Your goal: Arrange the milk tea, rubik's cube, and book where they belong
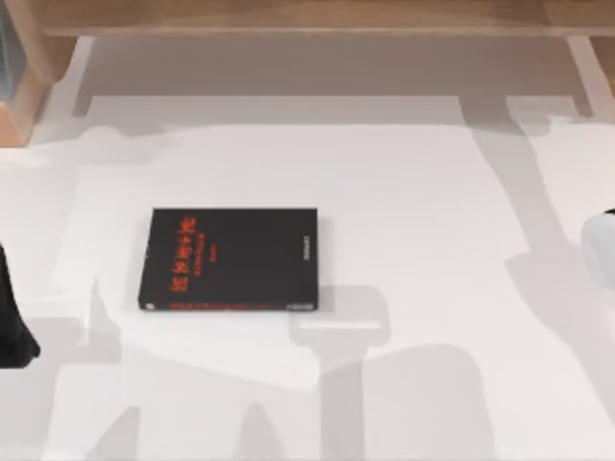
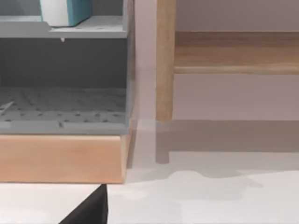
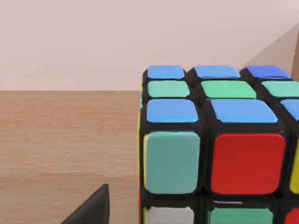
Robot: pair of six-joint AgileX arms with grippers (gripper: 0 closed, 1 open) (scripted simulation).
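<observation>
While the cube sits close in front of the right wrist camera, resting on a wooden surface that looks like a shelf board, the book lies flat on the white bench, left of the middle, its cover up and nothing touching it. One dark fingertip of the right claw juts in beside the cube, and I cannot tell whether that claw grips the cube or has let go. From above, a pale part of the right arm shows at the right edge. The left arm waits at the bench's left edge; its wrist camera faces a grey rack on a wooden base with a teal and white thing on its upper tier, and I cannot tell how the left claw stands either.

My guess is that the step in hand is setting the cube down on the shelf. To do it well, I would make sure the cube stands flat on the wood before parting the fingers, then draw the claw straight back so it does not nudge the cube. The book looks untouched and should come after.
</observation>
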